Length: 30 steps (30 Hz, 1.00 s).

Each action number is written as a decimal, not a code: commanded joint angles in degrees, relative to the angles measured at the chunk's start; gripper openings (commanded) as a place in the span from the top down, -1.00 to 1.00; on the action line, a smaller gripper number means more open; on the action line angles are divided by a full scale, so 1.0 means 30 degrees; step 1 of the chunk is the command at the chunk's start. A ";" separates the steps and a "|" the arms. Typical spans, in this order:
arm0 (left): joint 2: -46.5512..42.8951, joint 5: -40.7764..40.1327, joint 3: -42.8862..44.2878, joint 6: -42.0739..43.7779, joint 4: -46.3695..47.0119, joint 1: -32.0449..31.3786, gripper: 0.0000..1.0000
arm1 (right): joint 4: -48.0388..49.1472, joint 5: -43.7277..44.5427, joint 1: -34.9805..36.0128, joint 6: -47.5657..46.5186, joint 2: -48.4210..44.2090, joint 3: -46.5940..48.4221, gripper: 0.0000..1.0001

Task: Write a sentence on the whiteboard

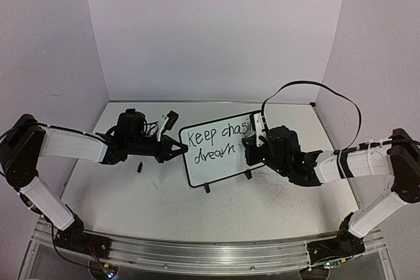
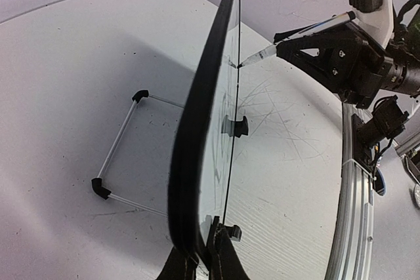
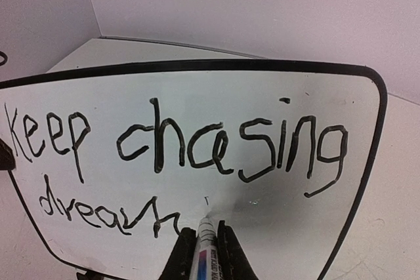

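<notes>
Whiteboard (image 1: 220, 170) stood upright mid-surface on two small black feet (image 1: 207, 188), well apart from side walls & back wall, w/ open scuffed white surface (image 1: 164, 211) btwn it & the ribbed metal rail (image 1: 197, 250) at the near edge; thin black frame, rounded corners, glossy white face; left gripper (image 1: 176, 151) had its fingers (image 2: 187, 268) pinched on the board's left edge, seen edge-on in the left wrist view as a dark curved rim (image 2: 197, 136); right gripper (image 3: 205, 244) had its fingers clamped on a slim marker (image 3: 206, 247), its tip touching the board face low down, just right of the last stroke; the sentence (image 3: 177, 145) read "Keep chasing" on top, "dream" below, in thick black uneven handwriting; marker barrel showed blue & red print, too small to read; behind the board lay a thin rod frame (image 2: 121, 155) w/ black corner pieces, flat on the surface; a small black cap-like bit (image 1: 139, 168) sat near the left arm.
</notes>
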 commanded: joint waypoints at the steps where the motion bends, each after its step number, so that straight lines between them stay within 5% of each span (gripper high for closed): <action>1: 0.0581 -0.2852 0.0391 0.1762 -0.1326 0.0365 1.00 | 0.0750 0.0665 0.0079 0.0001 0.0445 0.0863 1.00; 30: 0.0443 -0.2831 0.0426 0.1769 -0.1390 0.0382 1.00 | 0.0060 0.0874 0.0707 0.0425 0.0976 0.0804 1.00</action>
